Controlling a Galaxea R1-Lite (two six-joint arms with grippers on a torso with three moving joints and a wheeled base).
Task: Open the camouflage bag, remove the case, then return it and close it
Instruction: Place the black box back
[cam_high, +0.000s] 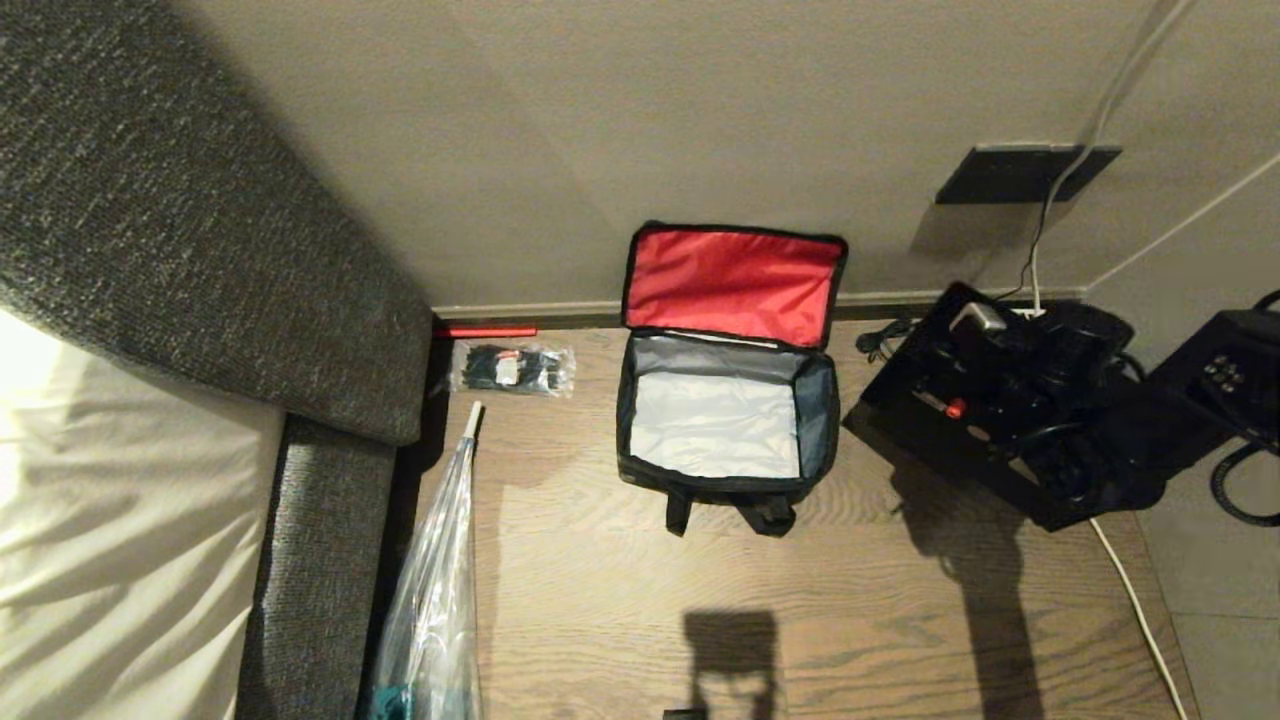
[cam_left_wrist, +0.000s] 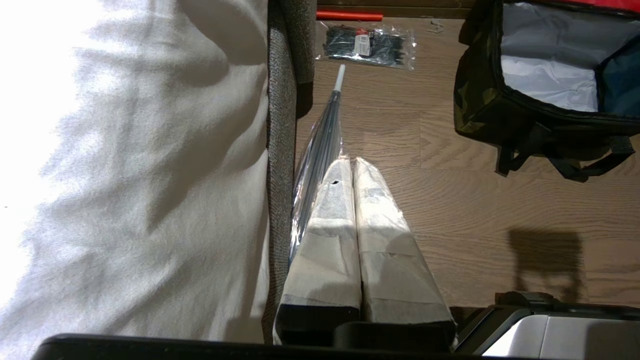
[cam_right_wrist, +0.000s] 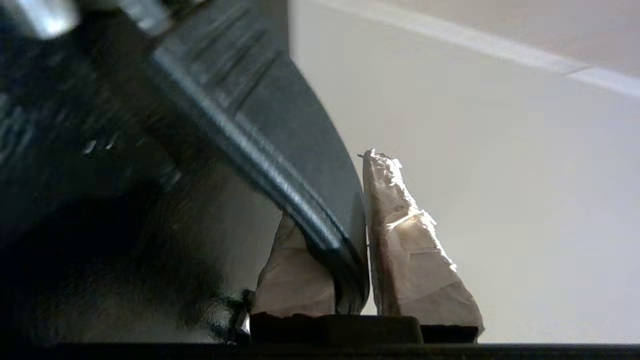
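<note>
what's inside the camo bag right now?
Nothing visible inside the camouflage bag: lid open, silver-grey lining bare. The near wall hides a strip of the floor. The case hangs right of it, clamped in the right gripper.

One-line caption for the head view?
Camouflage bag stands open and empty on the wooden floor, red lid against the wall; black case is out, beside it.
</note>
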